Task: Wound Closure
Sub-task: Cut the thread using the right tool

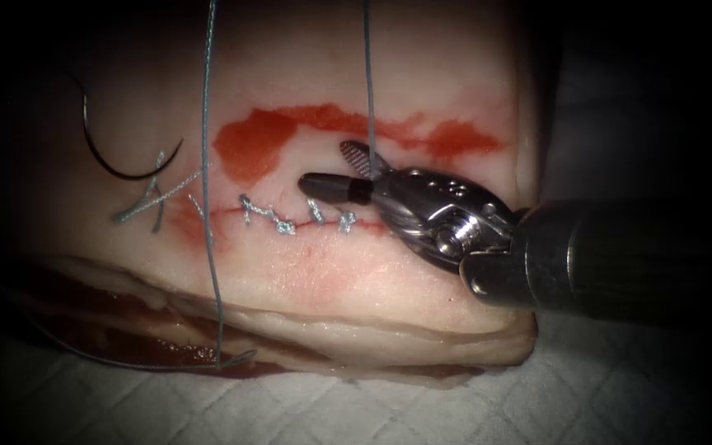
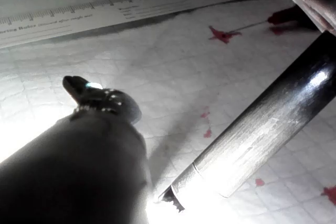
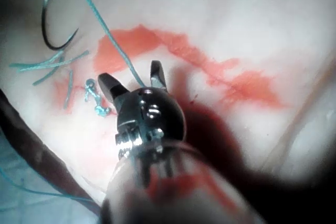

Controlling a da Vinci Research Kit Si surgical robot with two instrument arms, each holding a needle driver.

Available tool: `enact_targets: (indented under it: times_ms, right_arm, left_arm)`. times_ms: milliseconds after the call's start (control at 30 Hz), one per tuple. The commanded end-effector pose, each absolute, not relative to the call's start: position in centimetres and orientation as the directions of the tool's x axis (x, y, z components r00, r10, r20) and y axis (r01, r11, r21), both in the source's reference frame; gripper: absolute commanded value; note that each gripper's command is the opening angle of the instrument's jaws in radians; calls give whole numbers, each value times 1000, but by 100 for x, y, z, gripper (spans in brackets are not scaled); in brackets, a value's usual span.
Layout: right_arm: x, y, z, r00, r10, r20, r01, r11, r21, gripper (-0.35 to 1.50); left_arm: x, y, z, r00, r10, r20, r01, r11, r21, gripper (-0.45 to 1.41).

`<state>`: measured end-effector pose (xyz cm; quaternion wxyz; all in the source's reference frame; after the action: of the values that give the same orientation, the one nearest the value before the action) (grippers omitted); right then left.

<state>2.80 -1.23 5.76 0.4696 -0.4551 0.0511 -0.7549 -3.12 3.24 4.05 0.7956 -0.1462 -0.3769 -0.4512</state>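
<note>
Beside the cut (image 1: 306, 216): right pincer (image 1: 344, 170) sits just above the stitched line, over its right half, its shaft coming in from the right.
Right pincer state: spread; one jaw points left along the cut, the other is angled up and away. It pinches nothing.
Thread (image 1: 368, 74): one strand hangs taut from above and runs down between the spread jaws, at or just behind the upper one; whether it touches the metal cannot be told. The right wrist view shows the same strand (image 3: 113, 40) entering the gap of the pincer (image 3: 134, 80).
Second strand (image 1: 206, 165): crosses the cut's left end from above and runs on down over the tissue (image 1: 356, 288) edge.
Needle (image 1: 117, 161): lies free on the tissue near the cut's left end, above its line, its curve open upward and to the right; no tool holds it and it seems not to be in the tissue.
Stitches (image 1: 290, 218): several knots lie along the cut; cut ends (image 1: 146, 202) rest at its left end, below the needle.
Left pincer (image 2: 76, 85): off the tissue, over the cloth-covered bench (image 2: 173, 51); whether its jaws are spread or together cannot be told.
Key relation: judged from this, the strand lies within the right pincer's gap, its axis upright and crossing the jaws; the right arm is the nearer.
</note>
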Motion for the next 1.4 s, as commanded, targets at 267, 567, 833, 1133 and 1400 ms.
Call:
enact_targets:
  times_ms: [267, 567, 833, 1133, 1400]
  right_arm:
    - [288, -119, 579, -154, -741, 653, 659, -570, -491, 135]
    - [277, -127, 577, -206, -745, 634, 644, -591, -486, 126]
    - [277, -132, 576, -243, -738, 630, 616, -619, -488, 128]
    - [282, -131, 575, -250, -730, 636, 619, -626, -475, 125]
    - [287, -128, 571, -259, -725, 638, 621, -631, -465, 120]
  left_arm:
    - [-317, 329, 405, 307, -607, 733, 828, 550, 108, -45]
    - [-307, 334, 399, 293, -603, 742, 838, 535, 104, -45]
    - [-305, 335, 396, 289, -603, 744, 840, 532, 104, -45]
    - [-307, 334, 396, 290, -602, 744, 842, 530, 101, -45]
    - [-309, 333, 397, 290, -601, 745, 843, 529, 98, -45]
